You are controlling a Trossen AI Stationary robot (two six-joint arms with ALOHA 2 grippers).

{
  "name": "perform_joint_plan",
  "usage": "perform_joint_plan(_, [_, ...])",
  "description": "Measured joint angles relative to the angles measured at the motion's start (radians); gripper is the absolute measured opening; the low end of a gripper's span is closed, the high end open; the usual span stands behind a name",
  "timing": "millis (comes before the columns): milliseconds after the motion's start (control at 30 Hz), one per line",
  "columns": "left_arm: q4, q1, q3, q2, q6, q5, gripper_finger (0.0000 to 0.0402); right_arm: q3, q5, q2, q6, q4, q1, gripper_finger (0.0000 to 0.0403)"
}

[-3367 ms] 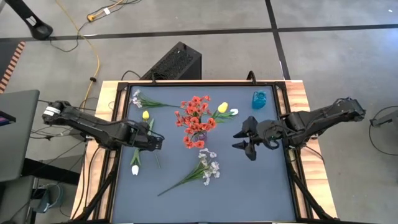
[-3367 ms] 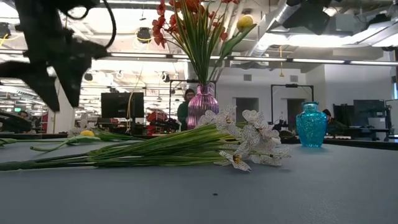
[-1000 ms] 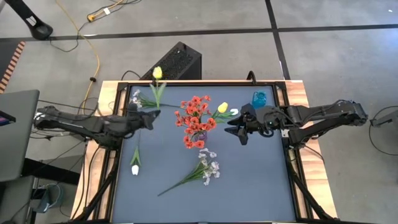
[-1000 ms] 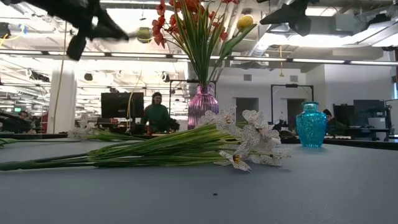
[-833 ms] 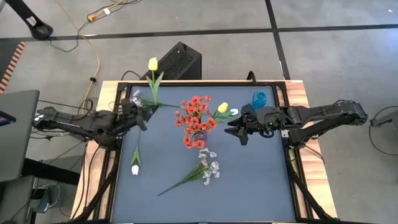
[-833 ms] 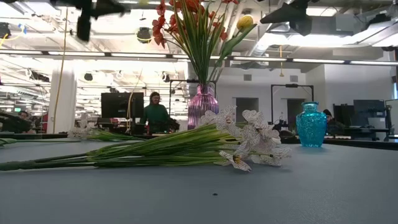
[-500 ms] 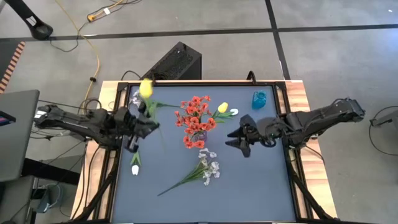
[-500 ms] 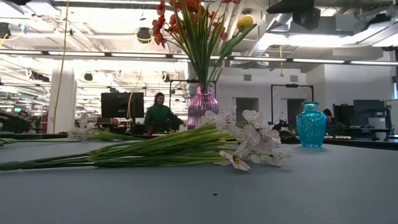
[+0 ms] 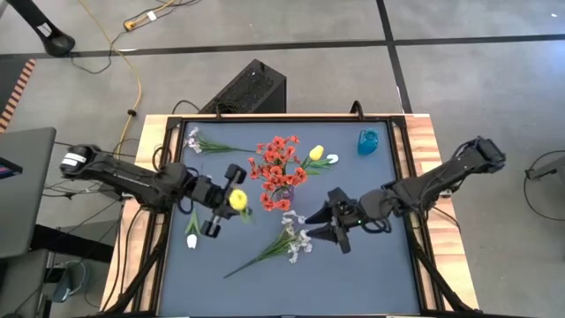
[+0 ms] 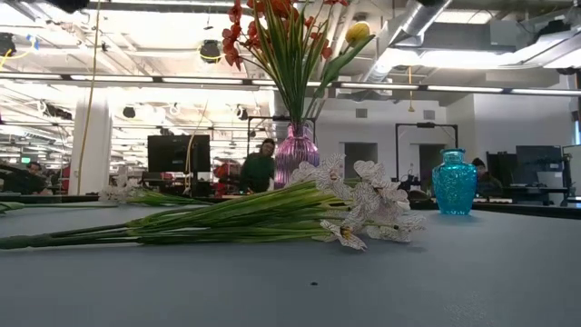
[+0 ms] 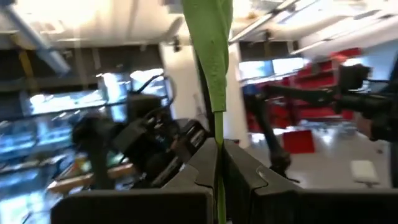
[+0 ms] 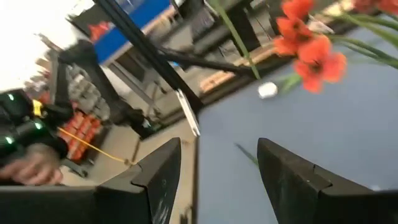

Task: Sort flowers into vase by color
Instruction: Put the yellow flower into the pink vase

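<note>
My left gripper (image 9: pixel 222 200) is raised over the table's left half and shut on a yellow tulip (image 9: pixel 238 201). My right gripper (image 9: pixel 318 230) hangs open beside the blossoms of a white-lilac spray (image 9: pixel 296 238), which lies flat at the table's middle. It touches nothing. A purple vase (image 10: pixel 296 156) holds red flowers (image 9: pixel 278 159) and a second yellow tulip (image 9: pixel 316 153). A blue vase (image 9: pixel 367 141) stands at the far right. A white tulip (image 9: pixel 192 238) lies near the left edge, and another spray (image 9: pixel 196 140) lies at the far left corner. My left gripper pinches the tulip's green stem (image 11: pixel 217 163) between its two fingers (image 11: pixel 247 174), which lie across it. A long leaf (image 11: pixel 211 43) rises beyond the fingers. The tulip is lifted clear of the table, its yellow blossom just toward the purple vase from the gripper.
A black box (image 9: pixel 247 88) sits beyond the table's far edge, and a laptop (image 9: pixel 25 190) lies off the left side. A person (image 10: pixel 261 168) stands in the room behind the table. Bare blue mat (image 9: pixel 371 274) spreads across the near right.
My left gripper has shut on the yellow tulip and lifted it from the table, bringing its blossom beside the purple vase. My right gripper has moved from near the blue vase toward the near edge and left, to the white-lilac spray.
</note>
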Motion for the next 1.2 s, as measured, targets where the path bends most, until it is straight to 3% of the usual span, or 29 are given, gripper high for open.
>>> perform_joint_plan(167, [-0.158, 0.0, 0.06, 0.051, 0.065, 0.018, 0.0, 0.0, 0.003, 0.034, -0.041, 0.073, 0.022, 0.0239])
perform_joint_plan(333, [-0.168, 0.0, 0.045, 0.073, 0.104, 0.006, 0.0, 0.0, 0.003, 0.051, -0.025, 0.075, 0.053, 0.0239])
perform_joint_plan(533, [-0.152, 0.001, -0.034, -0.06, 0.105, -0.037, 0.0, 0.0, 0.007, 0.074, 0.043, 0.079, 0.082, 0.0239])
perform_joint_plan(633, [-0.136, 0.023, -0.125, -0.164, 0.103, -0.13, 0.0, 0.0, 0.007, 0.082, 0.072, 0.08, 0.1, 0.0239])
perform_joint_plan(767, [0.052, 0.045, -0.258, -0.214, -0.005, -0.367, 0.0, 0.0, 0.009, 0.091, 0.079, 0.079, 0.113, 0.0239])
perform_joint_plan(867, [0.205, 0.045, -0.326, -0.186, -0.056, -0.531, 0.0, 0.0, 0.012, 0.092, 0.074, 0.082, 0.108, 0.0239])
perform_joint_plan(1033, [0.419, 0.045, -0.372, -0.113, -0.022, -0.67, 0.0, 0.0, 0.016, 0.092, 0.056, 0.084, 0.079, 0.0239])
perform_joint_plan(1200, [0.438, 0.045, -0.395, -0.052, -0.085, -0.891, 0.0, 0.0, 0.008, 0.092, 0.056, 0.084, 0.044, 0.0239])
